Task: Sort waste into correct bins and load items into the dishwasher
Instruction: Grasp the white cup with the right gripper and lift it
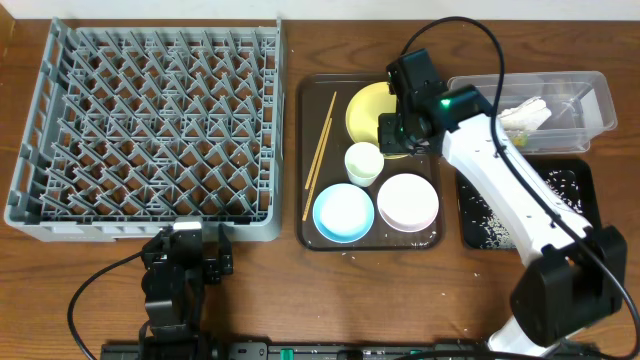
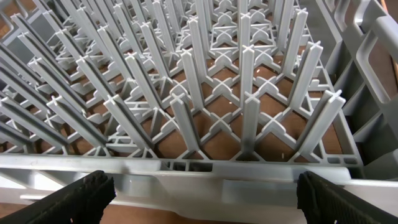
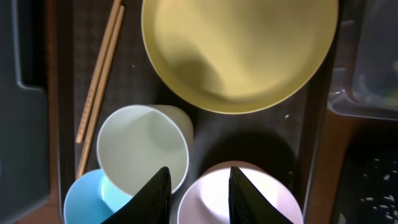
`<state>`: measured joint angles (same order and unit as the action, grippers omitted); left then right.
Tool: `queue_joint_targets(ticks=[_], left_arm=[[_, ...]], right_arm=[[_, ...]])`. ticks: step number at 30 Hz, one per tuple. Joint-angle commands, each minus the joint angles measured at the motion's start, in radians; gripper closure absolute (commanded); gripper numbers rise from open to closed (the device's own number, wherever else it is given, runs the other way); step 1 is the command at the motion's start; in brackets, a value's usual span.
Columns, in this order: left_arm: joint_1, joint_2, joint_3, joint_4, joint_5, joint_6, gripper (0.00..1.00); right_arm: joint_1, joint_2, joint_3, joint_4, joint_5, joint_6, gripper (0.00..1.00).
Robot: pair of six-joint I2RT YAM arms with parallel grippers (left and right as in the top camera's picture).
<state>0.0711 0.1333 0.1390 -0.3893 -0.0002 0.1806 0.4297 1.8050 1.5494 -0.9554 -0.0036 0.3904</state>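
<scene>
The right pincer (image 1: 397, 132) hangs over the brown tray (image 1: 380, 240) with its jaws narrow and nothing between them. Straight below its tips (image 3: 194, 199) is the yellow plate's near edge. The small white cup (image 3: 143, 146) stands just beside one finger, on the chopstick side, and the blue bowl (image 3: 87, 199) lies past the cup. Ahead of the tips the rest of the yellow plate (image 3: 239, 50) lies flat on the tray. The chopsticks (image 3: 99, 81) lie along the tray's left edge, well to the cup's side. On the other side of this pincer, off the tray, stand the clear tub (image 1: 580, 100) holding the crumpled napkin (image 1: 525, 115) and the black tray (image 1: 575, 190) sprinkled with pale crumbs (image 1: 480, 205).

The left pincer (image 1: 190, 250) rests low above the tabletop (image 1: 400, 300), jaws spread wide (image 2: 211, 205) and empty. The grey dish rack (image 2: 249, 93) stands directly in front of it, its near wall just beyond the fingertips (image 2: 74, 199) and no dishes among the pegs.
</scene>
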Motion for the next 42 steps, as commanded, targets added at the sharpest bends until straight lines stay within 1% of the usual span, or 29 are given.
queue_joint_targets(ticks=[1, 7, 11, 16, 17, 18, 20, 21, 26, 29, 32, 35, 37, 42], left_arm=[[0.004, -0.003, -0.002, 0.012, -0.007, 0.002, 0.03], [0.004, -0.003, -0.002, 0.013, -0.007, 0.001, 0.03], [0.004, -0.003, -0.002, 0.013, -0.007, 0.002, 0.03], [0.004, -0.003, -0.002, 0.013, -0.007, 0.002, 0.03], [0.004, -0.003, -0.002, 0.013, -0.007, 0.002, 0.03], [0.004, -0.003, -0.002, 0.013, -0.007, 0.002, 0.03], [0.004, -0.003, -0.002, 0.013, -0.008, 0.002, 0.03], [0.004, -0.003, -0.002, 0.013, -0.008, 0.002, 0.03], [0.004, -0.003, -0.002, 0.020, -0.007, 0.002, 0.03], [0.004, -0.003, -0.002, 0.093, -0.007, -0.037, 0.03], [0.004, -0.003, -0.002, 0.182, -0.007, -0.049, 0.03], [0.004, -0.003, 0.010, 0.235, -0.007, -0.126, 0.03], [0.004, -0.003, 0.025, 0.243, -0.004, -0.216, 0.03], [0.004, -0.002, 0.068, 0.242, 0.084, -0.383, 0.03]], right_arm=[[0.002, 0.052, 0.004, 0.007, 0.000, 0.032, 0.72], [0.005, 0.131, 0.004, 0.040, -0.008, 0.043, 0.71], [0.006, 0.181, 0.004, 0.061, -0.049, 0.043, 0.73], [0.005, 0.193, 0.004, 0.072, -0.061, 0.042, 0.75], [0.005, 0.193, 0.004, 0.074, -0.061, 0.039, 0.77], [0.005, 0.193, 0.004, 0.074, -0.061, 0.039, 0.82], [0.005, 0.193, 0.004, 0.073, -0.061, 0.039, 0.97], [0.005, 0.193, 0.004, 0.073, -0.061, 0.039, 0.99], [0.002, 0.191, 0.005, 0.069, -0.061, 0.039, 0.99], [-0.011, 0.168, 0.005, 0.066, -0.087, 0.039, 0.99], [-0.035, 0.116, 0.005, 0.069, -0.140, 0.023, 0.99], [-0.068, 0.050, 0.005, 0.063, -0.189, 0.003, 0.99], [-0.092, 0.003, 0.005, 0.045, -0.212, -0.008, 0.99], [-0.139, -0.071, 0.005, 0.012, -0.237, -0.036, 0.99]])
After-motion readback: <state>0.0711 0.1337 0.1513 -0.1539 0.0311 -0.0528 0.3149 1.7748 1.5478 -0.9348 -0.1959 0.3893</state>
